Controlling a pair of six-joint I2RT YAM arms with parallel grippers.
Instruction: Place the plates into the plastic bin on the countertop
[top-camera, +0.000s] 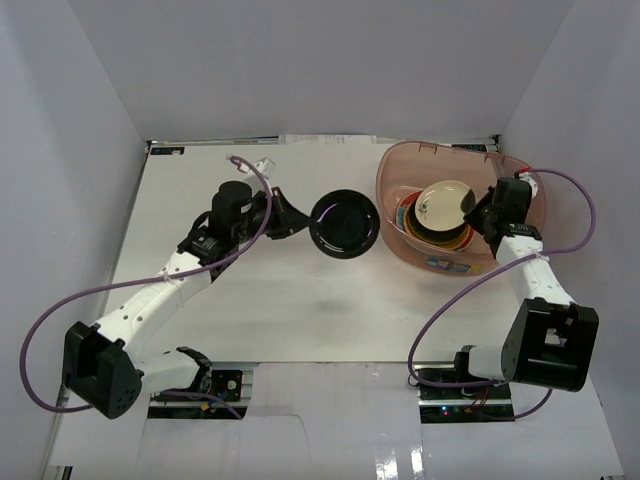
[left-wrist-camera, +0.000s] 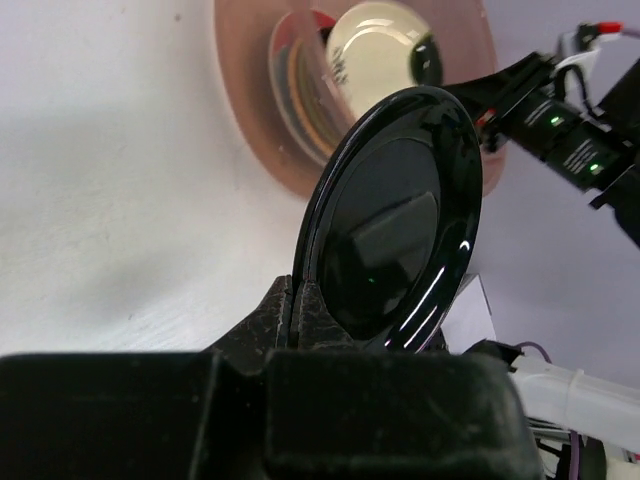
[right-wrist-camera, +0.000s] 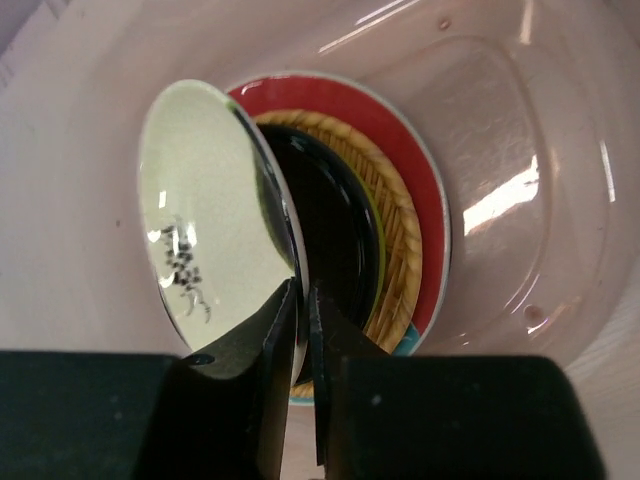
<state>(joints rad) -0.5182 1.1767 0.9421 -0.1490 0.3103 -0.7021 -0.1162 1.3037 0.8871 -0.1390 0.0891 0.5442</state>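
- You see the left gripper (top-camera: 292, 218) (left-wrist-camera: 296, 312) with its fingers pinching the rim of the black plate (top-camera: 345, 223) (left-wrist-camera: 395, 225).
- The black plate sits over the countertop (top-camera: 300, 310), just left of the bin (top-camera: 430, 150).
- You see the right gripper (top-camera: 480, 215) (right-wrist-camera: 303, 300) with its fingers pressed on the edge of the cream plate (top-camera: 445, 205) (right-wrist-camera: 200, 220).
- The cream plate is tilted inside the bin (right-wrist-camera: 520, 150), over a stack: dark plate (right-wrist-camera: 330, 220), woven plate (right-wrist-camera: 395, 210), red plate (right-wrist-camera: 420, 180).
- The bin stands at the far right of the countertop.
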